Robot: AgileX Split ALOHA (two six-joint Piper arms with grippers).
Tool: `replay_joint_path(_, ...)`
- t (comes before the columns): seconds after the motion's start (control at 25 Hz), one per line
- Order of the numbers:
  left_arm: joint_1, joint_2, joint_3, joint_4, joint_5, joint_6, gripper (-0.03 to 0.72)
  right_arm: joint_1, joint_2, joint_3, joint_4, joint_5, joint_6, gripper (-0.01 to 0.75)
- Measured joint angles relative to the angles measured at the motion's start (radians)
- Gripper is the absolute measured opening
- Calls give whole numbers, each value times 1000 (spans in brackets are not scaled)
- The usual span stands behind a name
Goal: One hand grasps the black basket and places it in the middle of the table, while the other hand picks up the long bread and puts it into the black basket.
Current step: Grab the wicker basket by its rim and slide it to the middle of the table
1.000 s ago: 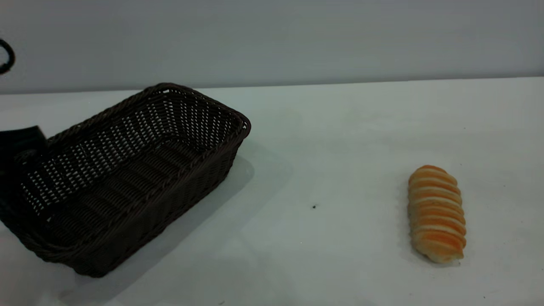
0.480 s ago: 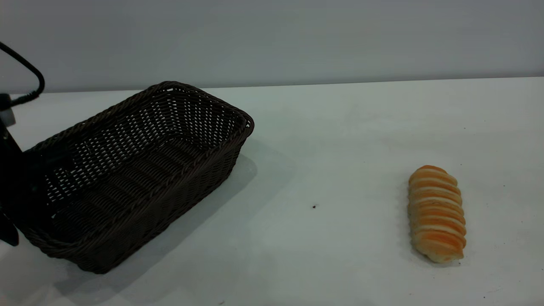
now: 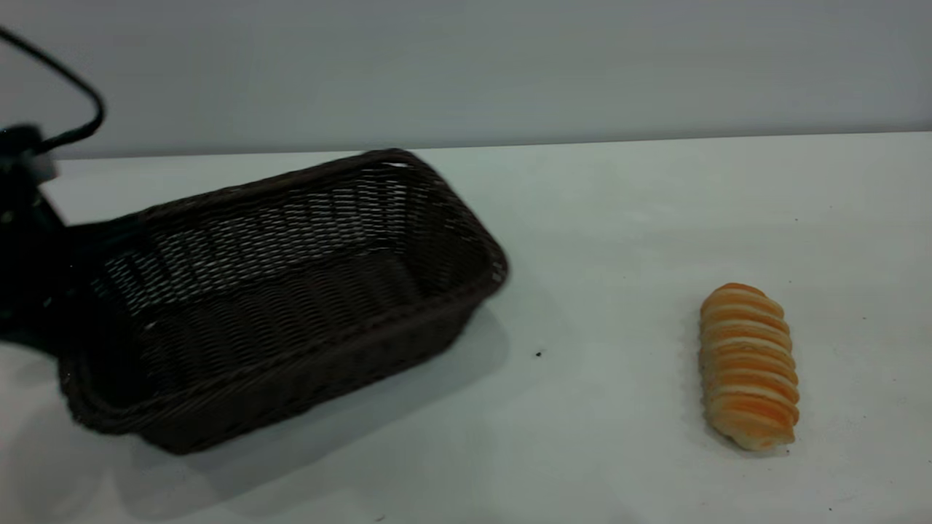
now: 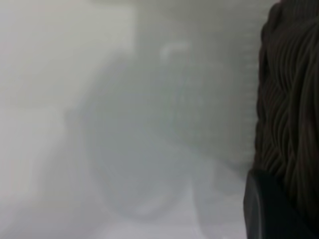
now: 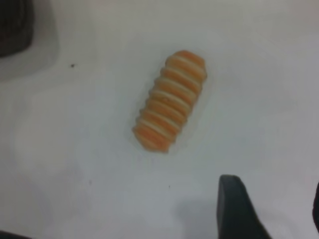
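Note:
The black basket (image 3: 291,291) rests on the left part of the table (image 3: 597,211). My left gripper (image 3: 51,291) is shut on the braided rim at its near left end. In the left wrist view one black finger (image 4: 261,214) presses against the woven rim (image 4: 289,99). The long bread (image 3: 748,365) lies alone at the right of the table. In the right wrist view the bread (image 5: 169,101) lies some way ahead of my right gripper (image 5: 276,209), which is open and holds nothing.
A black cable (image 3: 73,80) loops above the left arm at the far left. A small dark speck (image 3: 538,354) marks the bare stretch of table between basket and bread. A grey wall (image 3: 466,65) runs behind the table's far edge.
The basket has swung round and shifted right toward the middle, slid by the left gripper, whose arm has come further into view. The bread has not moved.

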Motion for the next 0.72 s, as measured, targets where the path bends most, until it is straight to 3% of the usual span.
replay_joint_path(0.36, -161, 17, -144, -97, 67, 227, 140, 0, 0, 0, 6, -7, 0, 356)
replay_joint_path(0.72, -176, 109, -165, -102, 87, 267, 140, 0, 0, 0, 13, -28, -16, 356)
